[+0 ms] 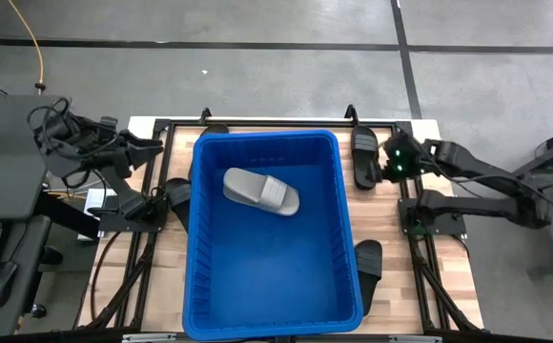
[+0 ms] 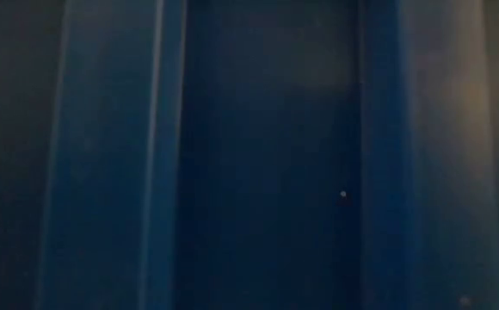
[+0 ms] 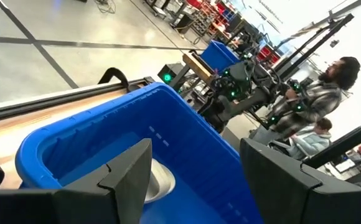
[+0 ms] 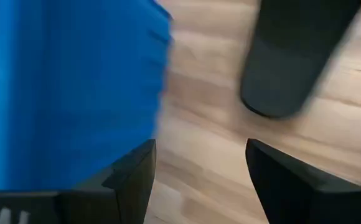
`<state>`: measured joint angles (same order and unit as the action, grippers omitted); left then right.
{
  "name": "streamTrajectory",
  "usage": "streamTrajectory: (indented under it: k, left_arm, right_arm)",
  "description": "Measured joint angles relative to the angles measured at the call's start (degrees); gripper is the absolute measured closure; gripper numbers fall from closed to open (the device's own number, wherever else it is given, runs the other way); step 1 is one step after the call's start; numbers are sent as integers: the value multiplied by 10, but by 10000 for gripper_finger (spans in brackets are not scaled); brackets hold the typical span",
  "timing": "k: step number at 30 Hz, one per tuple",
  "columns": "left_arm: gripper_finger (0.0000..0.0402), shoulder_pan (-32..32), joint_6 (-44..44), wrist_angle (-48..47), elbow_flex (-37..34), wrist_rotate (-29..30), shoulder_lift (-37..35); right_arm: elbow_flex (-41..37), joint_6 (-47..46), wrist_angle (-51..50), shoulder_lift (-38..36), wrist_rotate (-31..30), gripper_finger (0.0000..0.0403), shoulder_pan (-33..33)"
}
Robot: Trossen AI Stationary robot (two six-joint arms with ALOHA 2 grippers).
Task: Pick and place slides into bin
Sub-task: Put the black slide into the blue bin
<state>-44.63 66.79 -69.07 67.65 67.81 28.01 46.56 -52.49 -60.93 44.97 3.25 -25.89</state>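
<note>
Spread right fingers [image 4: 131,180] hover over wood beside the bin [image 1: 348,229], reaching for a black slide [image 4: 292,62], needing descent astride it; left gripper [image 3: 196,180] waits, spread, empty.

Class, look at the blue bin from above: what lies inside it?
Inside the bin lies one light grey slide, toward its far end. The rest of the floor shows bare blue. The left wrist view shows only part of that slide, past the near wall.

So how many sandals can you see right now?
5, maybe more hidden: grey one in the bin; black ones at right top, right bottom, left, top.
</note>
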Motion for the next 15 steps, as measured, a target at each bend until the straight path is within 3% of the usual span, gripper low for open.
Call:
streamTrajectory:
  k: [5, 9, 15]
  left_arm:
    - [167, 0, 25, 0, -13, -6, 0]
    - [167, 0, 42, 1, -14, -24, 0]
    - [167, 0, 42, 1, -14, -19, 0]
  right_arm:
    - [-60, -4, 90, 20, 99, 166, -132]
    - [-75, -20, 95, 20, 52, 167, -198]
    - [-81, -143, 193, 13, 4, 166, -216]
